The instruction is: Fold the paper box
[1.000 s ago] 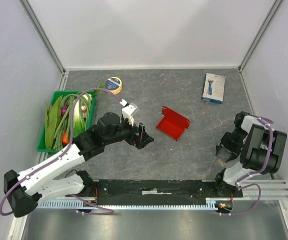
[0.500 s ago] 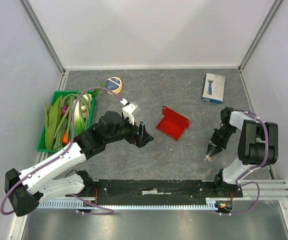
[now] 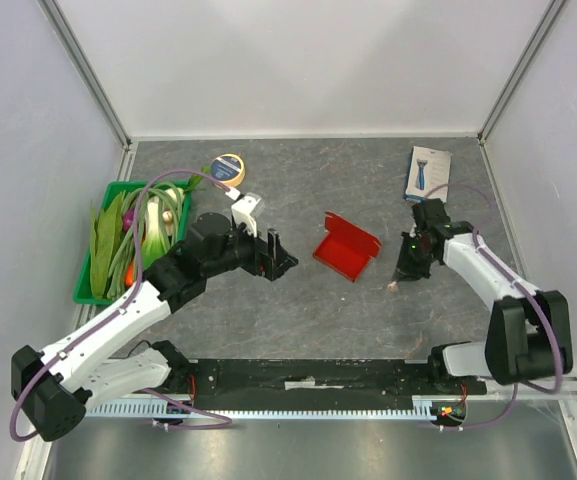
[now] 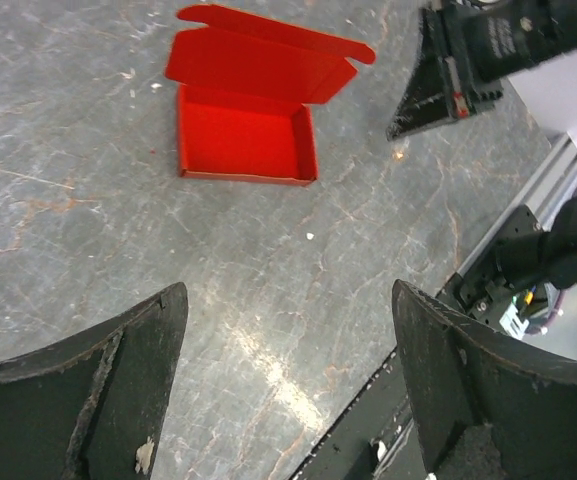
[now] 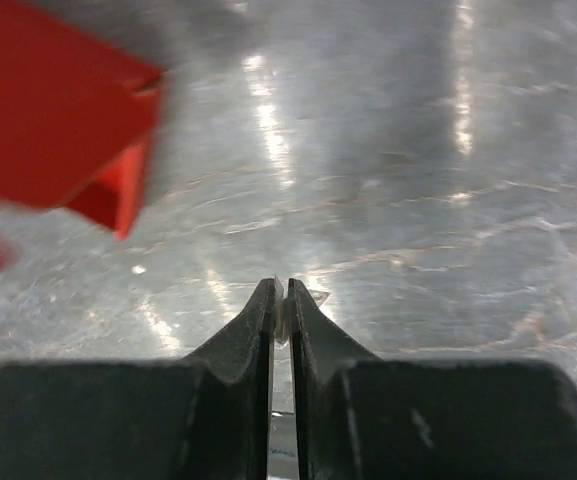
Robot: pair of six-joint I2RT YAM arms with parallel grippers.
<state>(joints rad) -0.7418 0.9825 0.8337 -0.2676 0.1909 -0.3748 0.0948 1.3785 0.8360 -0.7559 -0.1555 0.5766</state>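
The box (image 3: 346, 247) lies on the grey surface (image 3: 298, 180) between the two tools, touched by neither. Its shallow tray is already formed and its lid stands open at the back, tabs free, so my judgement is that closing and tucking the lid is what remains. The left tool (image 3: 281, 254) hovers just left of the box with its fingers released and spread wide, holding nothing. The right tool (image 3: 396, 283) points down at the surface near the box's right side, clenched to a thin slit. A pale fleck (image 5: 286, 300) sits at its tips, and I cannot tell whether it is pinched there or merely lying on the surface. The main risk is that the box, being thin light card with nothing pinning it, skates away or spins if one tool pushes the lid while the other gives no counter-hold. Clenched as it is, the right tool can only prod, and a prod on the near wall could dent or flatten the tray. Folding the lid down at a slant could leave the tabs outside the walls or crease them. If the wide left fingers come down over a wall rather than beside it, they could crush that wall.
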